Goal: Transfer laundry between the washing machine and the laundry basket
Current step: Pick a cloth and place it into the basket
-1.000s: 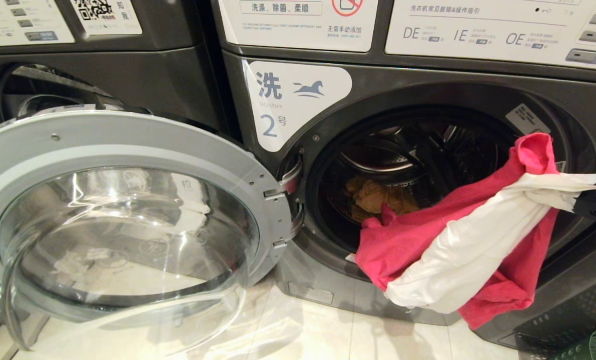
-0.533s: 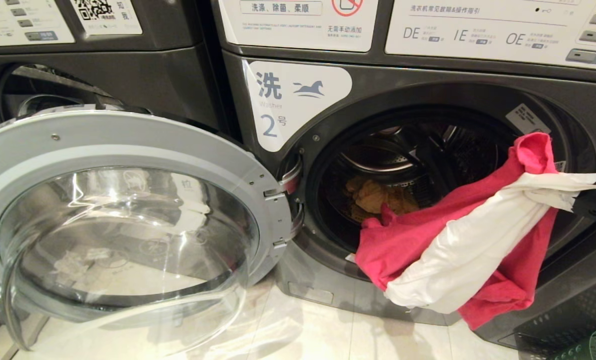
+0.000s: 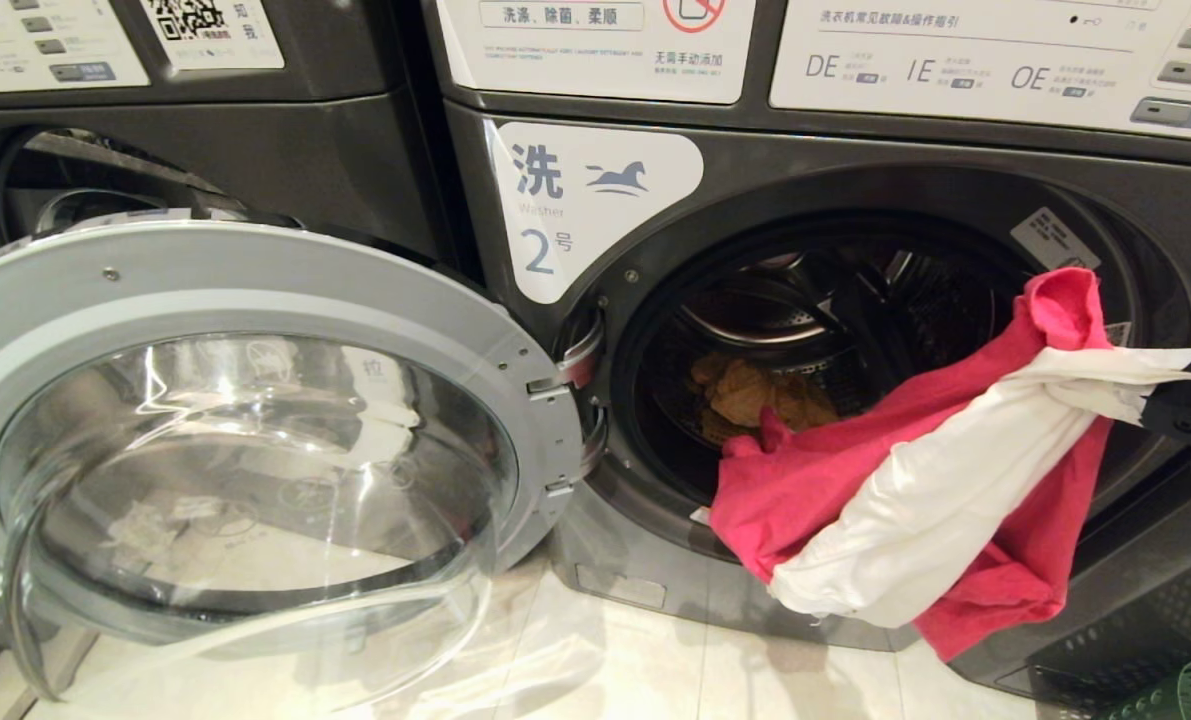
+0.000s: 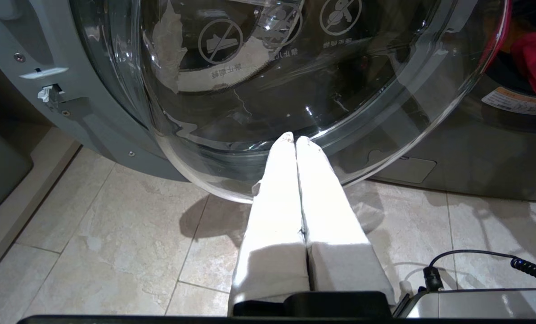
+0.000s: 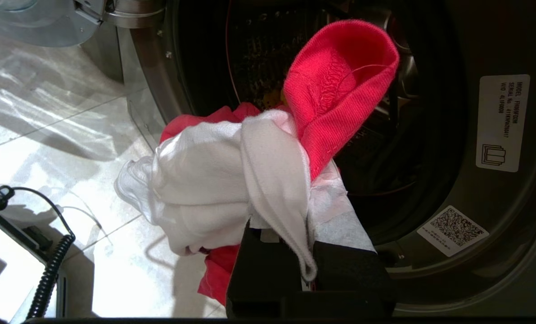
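Right claw [image 3: 1170,395] is clamped on bunched red [image 3: 815,480] and white cloth [image 3: 935,510], both trailing over the washer [image 3: 595,400] lip. Soft, light, floppy stuff, so a gathered fold looks the best hold. Left claw [image 4: 295,140] is closed, empty.

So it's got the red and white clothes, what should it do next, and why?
Probably swing them right, toward the green basket. The right gripper is shut on the white shirt and red shirt, which hang outside the washer over the floor.
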